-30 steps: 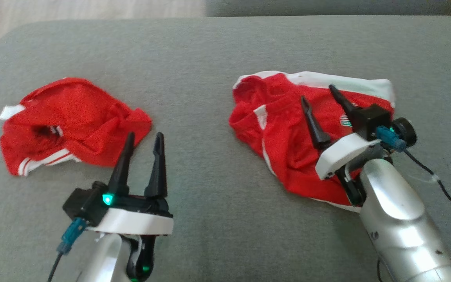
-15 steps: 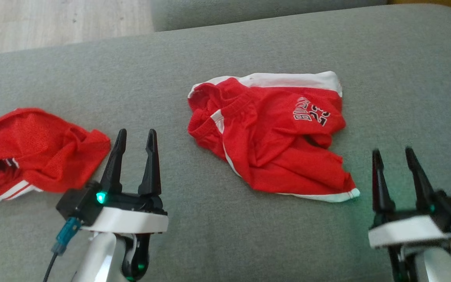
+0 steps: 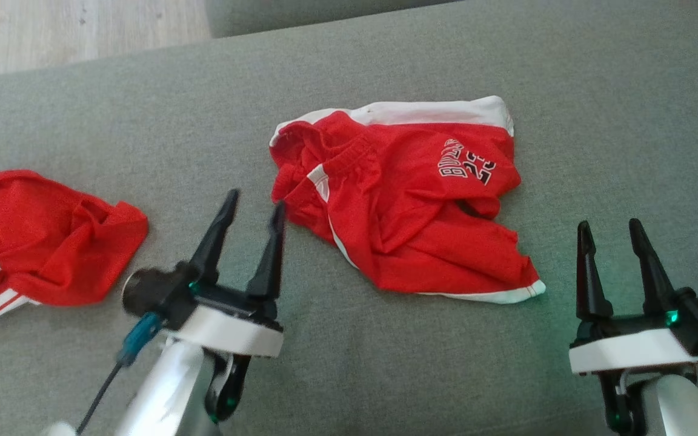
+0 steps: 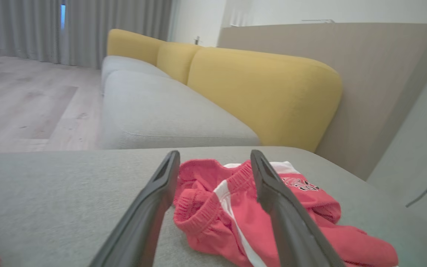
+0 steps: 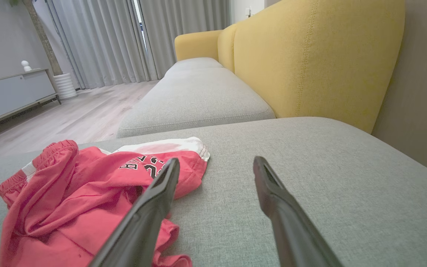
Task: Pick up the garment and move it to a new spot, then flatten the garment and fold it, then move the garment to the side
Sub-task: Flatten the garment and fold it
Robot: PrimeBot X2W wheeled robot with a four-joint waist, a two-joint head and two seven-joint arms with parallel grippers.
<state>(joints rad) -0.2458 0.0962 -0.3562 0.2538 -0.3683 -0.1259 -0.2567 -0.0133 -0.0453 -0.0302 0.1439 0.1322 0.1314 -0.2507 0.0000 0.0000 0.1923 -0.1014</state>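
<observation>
Red shorts (image 3: 409, 206), white-trimmed and crumpled, lie mid-cushion on the grey sofa seat (image 3: 385, 369). My left claw (image 3: 256, 201) stands just beside their waistband, jaws wide and empty. My right claw (image 3: 608, 227), equally wide and empty, stands near their lower hem corner. A second red garment (image 3: 40, 236) lies well apart, at my left.

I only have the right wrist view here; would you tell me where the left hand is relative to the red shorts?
Observer: The left hand is open and holds nothing, with its fingertips just beside the waistband end of the red shorts.
Operator: Thank you. Is anything else lying nearby?
Observer: Yes, a second crumpled red garment with white stripes lies on the grey cushion, on the far side of the left hand from the shorts.
</observation>
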